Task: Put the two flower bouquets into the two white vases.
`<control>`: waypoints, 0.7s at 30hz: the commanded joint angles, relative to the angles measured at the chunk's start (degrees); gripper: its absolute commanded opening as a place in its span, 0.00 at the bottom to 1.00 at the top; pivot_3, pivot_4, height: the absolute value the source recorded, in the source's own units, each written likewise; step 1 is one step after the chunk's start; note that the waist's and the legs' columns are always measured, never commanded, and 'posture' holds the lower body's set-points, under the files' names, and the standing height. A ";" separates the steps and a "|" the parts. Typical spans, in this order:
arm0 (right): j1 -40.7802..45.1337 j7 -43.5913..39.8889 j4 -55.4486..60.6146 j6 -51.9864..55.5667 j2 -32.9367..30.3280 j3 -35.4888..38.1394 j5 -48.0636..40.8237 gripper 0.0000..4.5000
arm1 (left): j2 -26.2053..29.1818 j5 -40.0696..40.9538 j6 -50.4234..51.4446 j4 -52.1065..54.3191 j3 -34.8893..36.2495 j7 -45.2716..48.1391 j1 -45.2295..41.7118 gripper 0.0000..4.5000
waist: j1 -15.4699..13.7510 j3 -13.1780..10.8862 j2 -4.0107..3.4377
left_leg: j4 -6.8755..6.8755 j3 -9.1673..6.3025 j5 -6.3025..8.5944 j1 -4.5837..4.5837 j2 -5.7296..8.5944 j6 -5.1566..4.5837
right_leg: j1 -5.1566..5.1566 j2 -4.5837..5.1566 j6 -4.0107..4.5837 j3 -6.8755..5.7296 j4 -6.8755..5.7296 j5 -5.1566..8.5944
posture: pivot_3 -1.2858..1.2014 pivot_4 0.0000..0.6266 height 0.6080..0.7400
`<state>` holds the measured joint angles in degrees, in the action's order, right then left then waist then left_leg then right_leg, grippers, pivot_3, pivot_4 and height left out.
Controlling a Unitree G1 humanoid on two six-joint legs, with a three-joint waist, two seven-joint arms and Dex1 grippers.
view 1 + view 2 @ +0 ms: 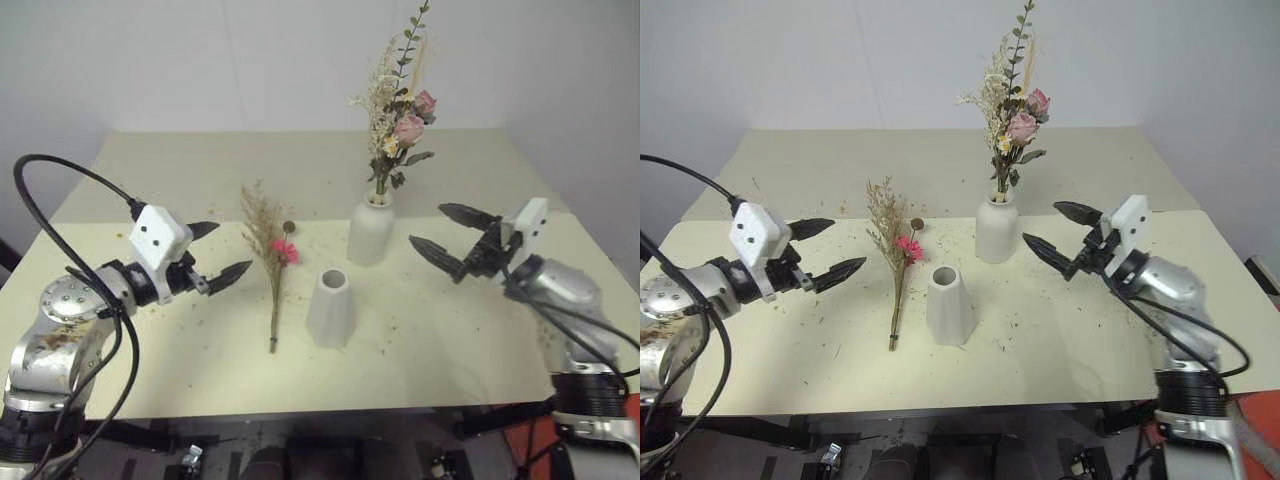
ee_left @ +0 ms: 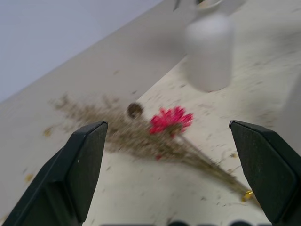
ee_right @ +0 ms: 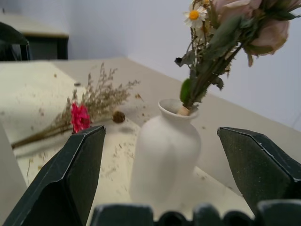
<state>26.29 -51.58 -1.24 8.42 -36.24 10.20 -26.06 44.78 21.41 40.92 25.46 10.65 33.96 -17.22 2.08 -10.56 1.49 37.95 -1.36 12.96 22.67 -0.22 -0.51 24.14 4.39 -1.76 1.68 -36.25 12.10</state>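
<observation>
You have the rose bouquet (image 1: 400,120) seated in the bottle vase (image 1: 371,232), upper centre; both your left claw (image 1: 218,252) and right claw (image 1: 440,232) gape empty, so next grasp the feathery bunch (image 1: 272,262) lying left of the empty cone vase (image 1: 330,308).

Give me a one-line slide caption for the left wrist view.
Open left gripper facing the slim tan bouquet lying flat on the table.

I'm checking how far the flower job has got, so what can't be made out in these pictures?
- Cone vase: its inside is dark in the head views.
- Rose bouquet: its stems are hidden inside the bottle vase.
- Left wrist view: the bottle vase is blurred, its top cut off.
</observation>
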 commanded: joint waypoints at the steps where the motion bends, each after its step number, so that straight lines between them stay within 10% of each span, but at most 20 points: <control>1: 1.58 -0.94 3.92 2.32 -3.40 2.33 -1.68 0.99 | -2.33 -0.19 17.39 5.67 -0.72 -9.57 -4.18 1.00 | -0.01 0.00 0.01 | 0.00 0.00 0.00 -0.01 0.01 0.00 | 0.00 0.00 -0.02 0.01 0.00 0.00 | 0.52 0.24 1.00; 7: 1.75 -11.35 7.51 2.78 -11.26 2.42 -4.16 0.99 | -10.40 4.56 49.28 2.58 -3.56 -12.98 -16.21 1.00 | -0.24 -0.01 0.05 | 0.01 -0.02 0.00 0.04 0.06 0.00 | 0.00 -0.01 -0.08 0.00 0.04 0.01 | 0.52 0.24 1.00; 21: -1.55 -13.52 13.15 3.19 -16.35 3.12 -3.36 0.99 | -16.27 16.66 51.58 -17.00 -10.25 -21.24 -26.56 1.00 | -0.86 -0.02 0.09 | 0.01 -0.01 0.00 0.01 0.13 0.01 | 0.02 0.03 -0.07 0.11 0.03 0.00 | 0.52 0.24 1.00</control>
<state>24.96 -66.70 9.79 11.67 -52.32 10.89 -29.73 28.65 36.69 92.21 9.45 0.64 13.25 -42.09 1.22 -10.58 1.58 37.97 -1.37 12.97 22.70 -0.07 -0.49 24.18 4.44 -1.83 1.80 -36.23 12.10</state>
